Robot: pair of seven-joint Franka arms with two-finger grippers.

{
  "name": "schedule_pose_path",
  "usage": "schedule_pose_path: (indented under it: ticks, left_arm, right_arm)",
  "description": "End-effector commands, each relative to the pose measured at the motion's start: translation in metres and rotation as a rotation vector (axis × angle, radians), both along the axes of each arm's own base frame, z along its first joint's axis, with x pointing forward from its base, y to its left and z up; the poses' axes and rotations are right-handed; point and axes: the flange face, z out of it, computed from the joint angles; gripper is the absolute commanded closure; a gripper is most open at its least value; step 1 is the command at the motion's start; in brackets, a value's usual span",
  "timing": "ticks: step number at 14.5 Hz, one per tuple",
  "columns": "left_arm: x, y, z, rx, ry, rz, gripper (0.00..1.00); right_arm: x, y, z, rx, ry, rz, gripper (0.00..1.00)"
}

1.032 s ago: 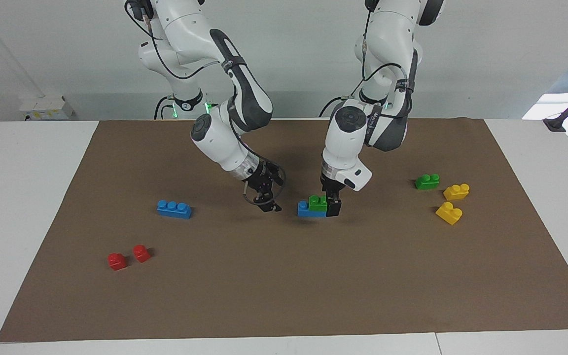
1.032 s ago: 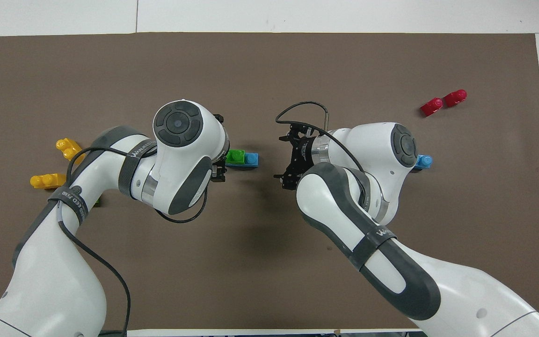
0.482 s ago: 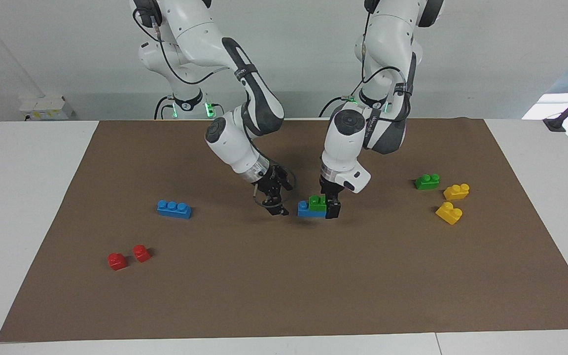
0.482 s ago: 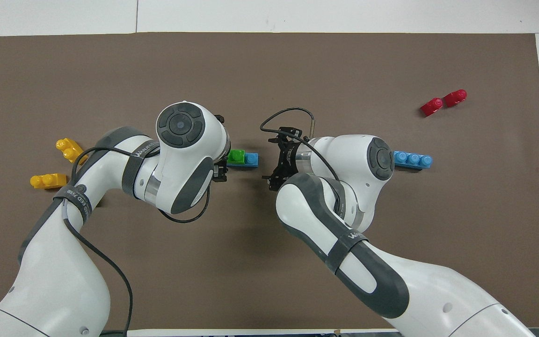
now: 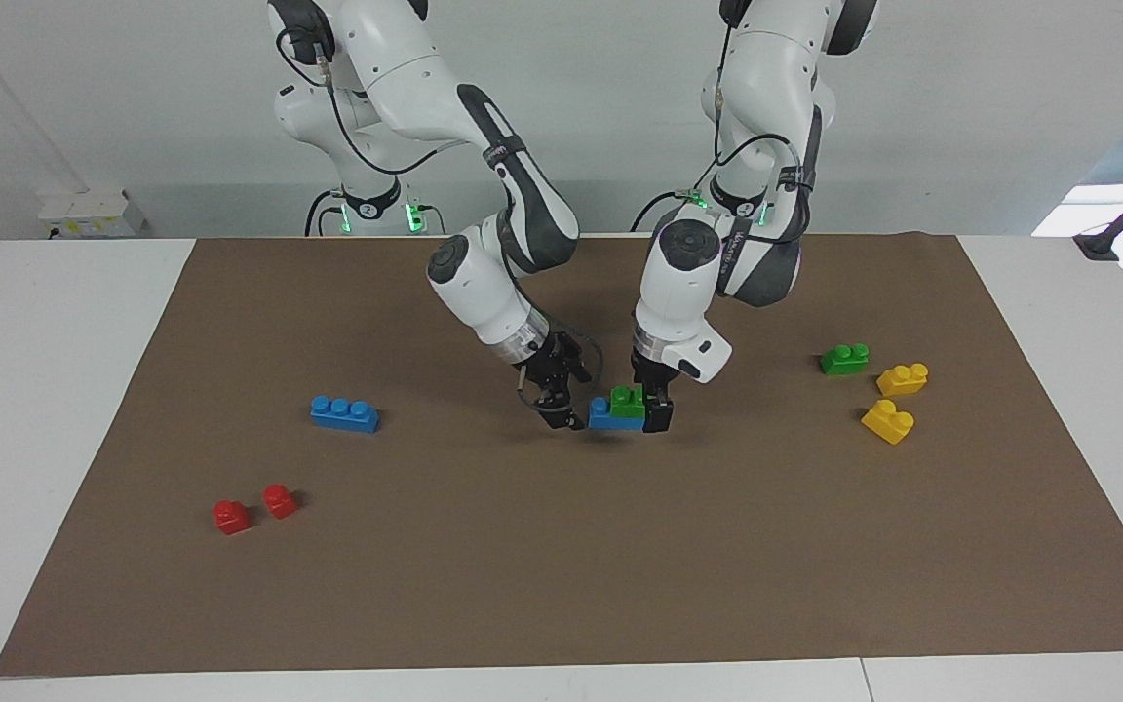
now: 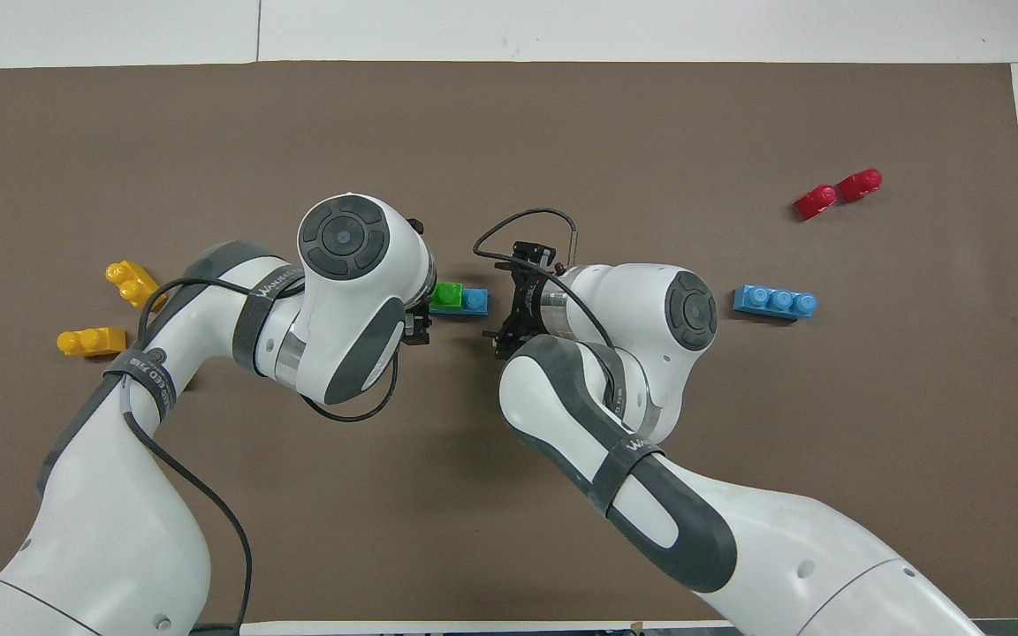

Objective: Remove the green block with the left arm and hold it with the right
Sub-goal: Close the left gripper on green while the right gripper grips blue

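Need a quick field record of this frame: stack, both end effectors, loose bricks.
stack: green block on a blue brick, mid-mat
left end effector: at the stack's end toward the left arm, beside the green block; grip not clear
right end effector: low, at the blue brick's other end, contact not clear
spare green brick: near two yellow bricks, left arm's end
loose blue brick: right arm's end
red bricks: pair, farther from the robots than the loose blue brick

- Glossy, smooth plastic on the green block (image 5: 628, 402) and blue brick (image 5: 606, 415), mid-frame.
- Matt brown mat (image 5: 561, 546), lower frame.
- Shiny white shells on the left arm (image 5: 683, 283) and right arm (image 5: 479, 283), upper centre.
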Motion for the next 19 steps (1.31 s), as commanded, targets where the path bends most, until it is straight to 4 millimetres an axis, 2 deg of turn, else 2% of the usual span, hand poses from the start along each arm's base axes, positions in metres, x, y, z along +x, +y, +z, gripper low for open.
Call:
schedule_pose_path:
  ticks: [1,8,11,13,17,18,19]
  left_arm:
    - [-0.002,-0.002,-0.003,0.008,-0.022,0.010,0.00]
    - [-0.002,-0.002,-0.004,0.001,-0.029,0.029,0.00]
    - [-0.002,-0.002,-0.004,0.001,-0.029,0.028,0.00]
    - [-0.003,-0.002,-0.004,0.002,-0.028,0.028,0.00]
    - [-0.004,-0.002,-0.007,0.005,-0.022,0.031,0.00]
    - [-0.004,-0.002,-0.007,0.004,-0.022,0.037,0.00]
    - [-0.004,-0.002,-0.007,0.004,-0.022,0.038,0.00]
  right_arm:
    - [0.006,0.012,-0.006,0.016,-0.009,-0.015,0.05]
    - [0.015,0.017,-0.011,0.018,-0.033,-0.027,0.05]
    - [0.015,0.020,-0.013,0.017,-0.033,-0.027,0.06]
    - [0.014,0.030,-0.013,0.023,-0.038,-0.017,0.07]
    - [0.014,0.031,-0.016,0.019,-0.048,-0.024,0.08]
    - [0.014,0.031,-0.015,0.019,-0.050,-0.024,0.10]
    - [0.013,0.031,-0.015,0.017,-0.050,-0.020,0.20]
